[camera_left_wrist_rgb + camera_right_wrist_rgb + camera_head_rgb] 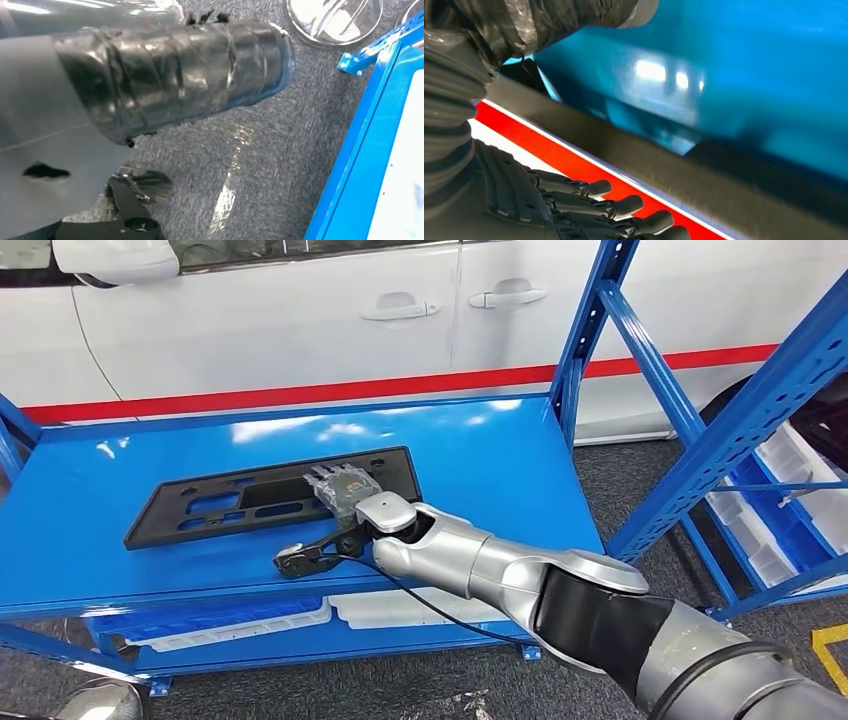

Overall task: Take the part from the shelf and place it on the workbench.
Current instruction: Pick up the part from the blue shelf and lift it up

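Observation:
The part (230,502) is a flat black rectangular plate with cut-outs, lying on the blue shelf board (480,455). My right hand (345,490) reaches in from the lower right and sits over the plate's right end. In the right wrist view the plate's dark edge (634,155) runs between the taped thumb (549,20) and the straight dark fingers (624,205). A strip of background shows between those fingers and the plate. My left hand (170,75) hangs over grey carpet, its thumb wrapped in black tape; its fingers are mostly hidden.
A white car (300,320) with a red stripe stands close behind the shelf. Blue uprights and braces (640,350) rise at the right, with white bins (790,500) beyond. White parts (400,608) lie on the lower shelf. A black cable (430,605) hangs from my right wrist.

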Tool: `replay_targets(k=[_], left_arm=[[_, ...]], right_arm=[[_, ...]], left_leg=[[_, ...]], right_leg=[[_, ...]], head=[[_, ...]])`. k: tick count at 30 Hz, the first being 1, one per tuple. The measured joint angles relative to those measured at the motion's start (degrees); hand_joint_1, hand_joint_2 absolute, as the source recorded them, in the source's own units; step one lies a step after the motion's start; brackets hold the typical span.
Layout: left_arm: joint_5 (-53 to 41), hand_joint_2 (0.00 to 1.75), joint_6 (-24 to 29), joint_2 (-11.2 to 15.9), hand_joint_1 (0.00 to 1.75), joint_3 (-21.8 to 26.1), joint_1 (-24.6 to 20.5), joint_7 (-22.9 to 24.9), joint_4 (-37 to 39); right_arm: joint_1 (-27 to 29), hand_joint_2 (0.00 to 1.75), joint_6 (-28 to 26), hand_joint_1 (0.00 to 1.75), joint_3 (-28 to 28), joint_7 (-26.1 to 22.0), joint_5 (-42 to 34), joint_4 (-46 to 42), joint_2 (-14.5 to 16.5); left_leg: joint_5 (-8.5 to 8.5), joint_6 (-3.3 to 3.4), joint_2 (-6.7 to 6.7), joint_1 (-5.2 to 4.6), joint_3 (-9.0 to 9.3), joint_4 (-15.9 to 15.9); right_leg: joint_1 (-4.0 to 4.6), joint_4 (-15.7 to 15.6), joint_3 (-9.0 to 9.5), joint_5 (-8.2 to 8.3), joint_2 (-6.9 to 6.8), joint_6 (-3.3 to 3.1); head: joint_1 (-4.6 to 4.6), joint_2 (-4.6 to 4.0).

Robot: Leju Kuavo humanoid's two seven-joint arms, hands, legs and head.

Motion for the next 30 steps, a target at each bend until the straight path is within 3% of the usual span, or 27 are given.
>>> replay_targets(k=[2, 4, 5, 8, 9, 11, 12, 13, 14, 16, 17, 19, 22, 23, 25, 27, 28, 29, 30], left_arm=[[0.02, 0.0, 0.02, 0.02, 0.0, -0.01, -0.1, 0.01, 0.0], [0.15, 0.0, 0.04, 0.02, 0.0, -0.06, -0.27, 0.01, 0.0], [0.26, 0.0, 0.04, 0.02, 0.0, -0.1, -0.28, 0.02, 0.0], [0.58, 0.0, -0.31, -0.01, 0.0, -0.16, -0.1, 0.01, 0.0], [0.7, 0.0, -0.54, 0.0, 0.0, -0.17, -0.12, -0.01, 0.0], [0.97, 0.0, -0.95, 0.03, 0.0, -0.17, -0.22, -0.11, 0.0], [1.09, 0.0, -1.09, 0.03, 0.0, -0.18, -0.23, -0.21, 0.0], [1.18, 0.0, -1.22, 0.03, 0.0, -0.19, -0.17, -0.33, 0.0], [1.26, 0.0, -1.4, 0.02, 0.0, -0.19, -0.1, -0.45, 0.0], [1.42, 0.0, -2.06, 0.02, 0.0, -0.2, 0.0, -0.8, 0.0], [1.52, 0.0, -2.49, 0.02, 0.0, -0.2, -0.02, -0.98, 0.0], [1.85, 0.0, -3.44, 0.03, 0.0, -0.2, -0.07, -1.34, 0.0], [2.44, 0.0, -4.83, 0.09, 0.0, -0.2, 0.0, -1.85, 0.0], [2.6, 0.0, -5.17, 0.12, 0.0, -0.19, 0.04, -1.99, 0.0], [2.9, 0.0, -5.88, 0.13, 0.0, -0.19, 0.1, -2.26, 0.0], [3.35, 0.87, -7.0, 0.13, 0.0, -0.2, 0.22, -2.69, 0.0], [3.58, 1.31, -7.69, 0.16, 0.0, -0.2, 0.29, -2.99, 0.0], [3.83, 1.75, -8.4, 0.22, 0.0, -0.2, 0.33, -3.3, 0.0], [4.01, 1.75, -9.05, 0.3, 0.0, -0.2, 0.33, -3.61, 0.0]], right_arm=[[0.02, 1.75, -0.05, 0.0, 0.01, -0.01, 0.02, 0.42, 0.02], [-0.08, 1.75, -0.09, 0.0, 0.04, -0.02, 0.05, 0.83, 0.04], [-0.08, 1.75, -0.08, 0.15, 0.07, -0.02, 0.05, 1.04, 0.06], [-0.03, 1.75, 0.02, 1.45, 0.13, -0.02, 0.06, 1.64, 0.1], [-0.04, 1.75, 0.15, 1.73, 0.13, -0.02, 0.04, 1.83, 0.1], [0.06, 1.75, 0.75, 1.75, 0.18, -0.13, -0.14, 2.24, 0.1], [0.18, 1.75, 1.16, 1.75, 0.22, -0.27, -0.27, 2.46, 0.1], [0.26, 1.75, 1.57, 1.75, 0.26, -0.47, -0.5, 2.66, 0.1], [0.25, 1.75, 1.88, 1.75, 0.28, -0.65, -0.74, 2.82, 0.1], [-0.08, 1.75, 2.23, 1.75, 0.28, -1.01, -1.21, 3.03, 0.1], [-0.28, 1.75, 2.27, 1.75, 0.28, -1.17, -1.37, 3.11, 0.16], [-0.52, 1.75, 2.26, 1.75, 0.28, -1.54, -1.75, 3.21, 0.32], [-0.71, 1.75, 2.17, 1.75, 0.27, -1.95, -2.3, 3.23, 0.61], [-0.79, 1.75, 2.14, 1.75, 0.27, -2.01, -2.4, 3.26, 0.7], [-0.9, 1.75, 2.03, 1.75, 0.27, -2.12, -2.72, 3.3, 0.8], [-0.88, 1.75, 1.73, 1.75, 0.27, -2.32, -3.03, 3.29, 0.85], [-0.88, 1.75, 1.46, 1.75, 0.28, -2.44, -3.11, 3.25, 0.86], [-0.91, 1.75, 1.24, 1.75, 0.27, -2.5, -3.16, 3.16, 0.87], [-0.97, 1.75, 1.03, 1.75, 0.27, -2.54, -3.19, 3.01, 0.88]], left_leg=[[3.34, 0.25, -0.07, -0.1, 2.96, -6.94], [3.6, 0.67, -0.15, -0.36, 4.35, -9.97], [3.46, 0.96, -0.17, -0.47, 4.54, -10.41], [3.68, 1.94, -0.11, -0.13, 5.1, -11.43], [3.73, 2.24, -0.08, -0.06, 5.3, -11.67], [3.64, 2.66, -0.08, -0.25, 5.45, -11.68], [3.56, 2.8, -0.09, -0.36, 5.52, -11.62], [3.46, 2.87, -0.11, -0.45, 5.63, -11.55], [3.33, 2.91, -0.13, -0.51, 5.77, -11.47], [2.94, 2.78, -0.2, -0.62, 6.06, -11.14], [2.74, 2.61, -0.24, -0.74, 6.06, -10.9], [2.58, 2.19, -0.26, -0.85, 5.98, -10.71], [2.1, 1.42, -0.21, -0.83, 5.89, -10.38], [1.07, 1.06, -0.18, -0.8, 5.35, -8.96], [-2.31, 0.33, -0.08, -0.52, 2.76, -2.83], [-4.44, -0.15, -0.06, -0.21, -0.13, 3.43], [-4.01, -0.27, -0.05, -0.12, -0.43, 4.06], [-2.55, -0.29, -0.05, -0.06, 0.39, 2.35], [-0.52, -0.22, -0.04, -0.02, 2.06, -1.09]], right_leg=[[0.08, 0.03, 0.41, -0.4, 0.16, 0.42], [0.27, -0.06, 0.39, -0.51, 0.25, 0.96], [0.37, -0.21, 0.4, -0.47, 0.26, 1.27], [0.35, 1.22, -0.29, -1.9, 0.06, 1.95], [0.37, 3.78, -1.45, -3.37, 0.0, 1.98], [0.57, 11.12, -4.89, -6.5, -0.07, 1.92], [0.62, 13.94, -6.38, -7.15, -0.06, 1.88], [0.67, 14.75, -6.97, -6.66, -0.06, 1.79], [0.72, 13.41, -6.54, -5.18, -0.06, 1.63], [0.92, 6.27, -3.38, -1.2, -0.07, 1.03], [1.04, 3.04, -1.84, -0.07, -0.07, 0.81], [1.28, 0.18, -0.42, 0.27, -0.01, 0.57], [1.01, -0.5, 0.12, 0.48, -0.05, 0.12], [0.8, -0.72, 0.31, 0.58, -0.14, -0.09], [0.61, -0.86, 0.5, 0.64, -0.31, -0.29], [0.58, -0.76, 0.46, 0.59, -0.36, -0.36], [0.55, -0.7, 0.45, 0.56, -0.34, -0.37], [0.5, -0.64, 0.47, 0.52, -0.28, -0.35], [0.46, -0.61, 0.52, 0.46, -0.2, -0.29]], head=[[-0.01, 0.0], [-0.02, 0.0], [-0.04, 0.0], [-0.02, 0.0], [0.0, 0.0], [0.01, 0.0], [0.01, 0.0], [0.01, 0.0], [0.02, 0.0], [0.02, 0.0], [0.0, 0.0], [-0.02, 0.0], [-0.02, 0.0], [-0.02, 0.0], [-0.03, 0.0], [-0.03, 0.0], [-0.03, 0.0], [-0.04, 0.0], [-0.03, 0.0]])
